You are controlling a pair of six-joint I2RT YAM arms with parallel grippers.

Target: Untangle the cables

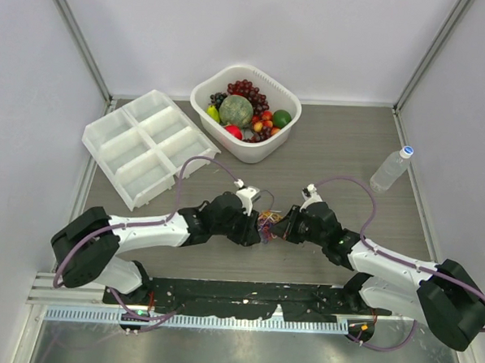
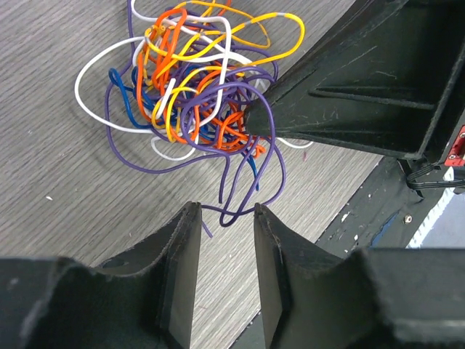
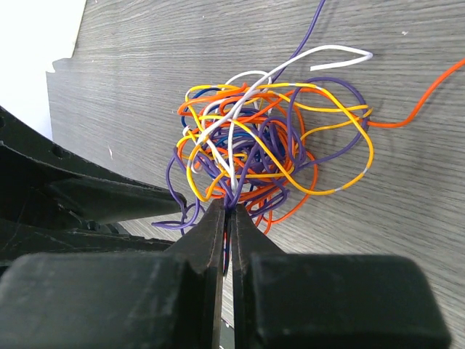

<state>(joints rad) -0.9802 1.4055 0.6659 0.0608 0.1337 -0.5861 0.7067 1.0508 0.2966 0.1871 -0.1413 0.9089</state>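
The cables (image 1: 268, 225) lie as one tangled ball of thin yellow, orange, purple, white and blue wires on the table between the two grippers. In the left wrist view the ball (image 2: 196, 87) sits just beyond my left gripper (image 2: 227, 209), which is open; a purple loop reaches down between its fingertips. My right gripper (image 3: 231, 207) is shut on a few strands at the near edge of the ball (image 3: 269, 145). In the left wrist view its dark fingers (image 2: 290, 116) reach into the ball from the right. One orange wire end (image 3: 429, 102) trails off to the right.
A white basket (image 1: 205, 92) full of fruit stands at the back centre. A white compartment tray (image 1: 143, 146) lies at the back left. A clear water bottle (image 1: 390, 168) lies at the right. A black strip (image 1: 245, 295) runs along the near table edge.
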